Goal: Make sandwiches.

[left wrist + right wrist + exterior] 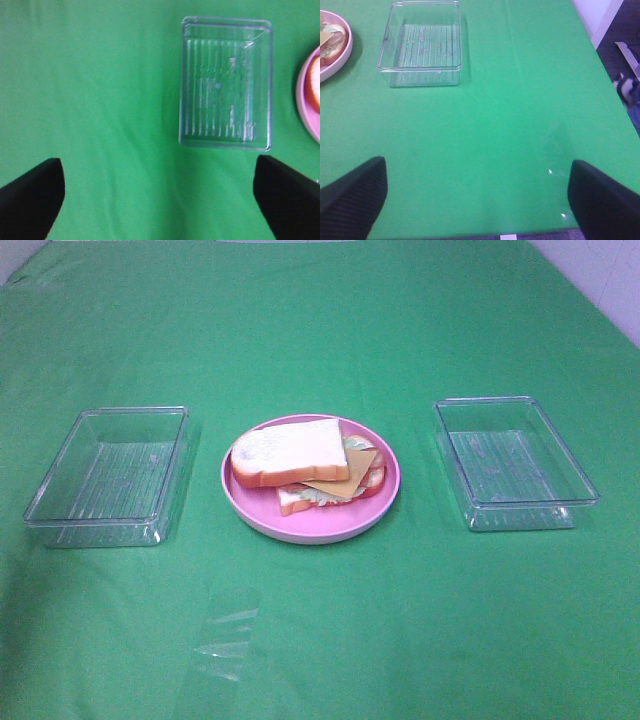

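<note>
A stacked sandwich sits on the round pink plate in the middle of the table. Its top is a white bread slice with an orange-brown crust. Under it lie a yellow cheese square, pale green lettuce, red-brown bacon and a bottom bread slice. Neither gripper shows in the exterior high view. My left gripper is open and empty over bare cloth, short of the left tray. My right gripper is open and empty near the table's front edge, well away from the right tray.
Two empty clear plastic trays flank the plate, one on the left and one on the right. A clear plastic piece lies on the green cloth in front. The table's right edge shows in the right wrist view.
</note>
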